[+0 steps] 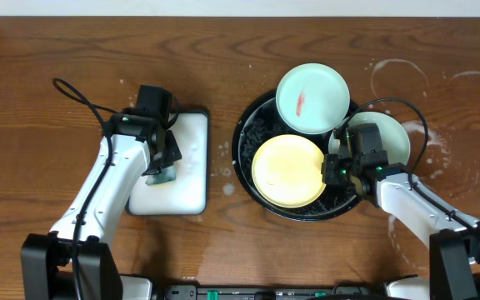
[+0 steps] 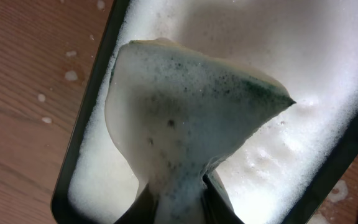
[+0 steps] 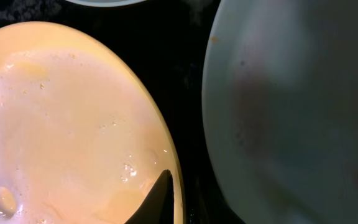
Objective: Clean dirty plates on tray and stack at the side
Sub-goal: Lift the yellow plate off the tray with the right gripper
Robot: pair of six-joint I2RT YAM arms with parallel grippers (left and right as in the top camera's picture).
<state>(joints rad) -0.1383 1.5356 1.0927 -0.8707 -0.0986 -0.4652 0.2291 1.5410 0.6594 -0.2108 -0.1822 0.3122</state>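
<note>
My left gripper pinches a green sponge over the dark tray of white foam. My right gripper has a finger on the rim of the yellow plate in the black tray, but I cannot tell its grip. Two mint plates overlap the tray's rim.

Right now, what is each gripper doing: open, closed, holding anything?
Left gripper: closed on the sponge.
Right gripper: cannot tell; one finger sits at the rim of the yellow plate, the other is just outside it.

White arm links, black joints and bases, looping black cables, small green lights.
</note>
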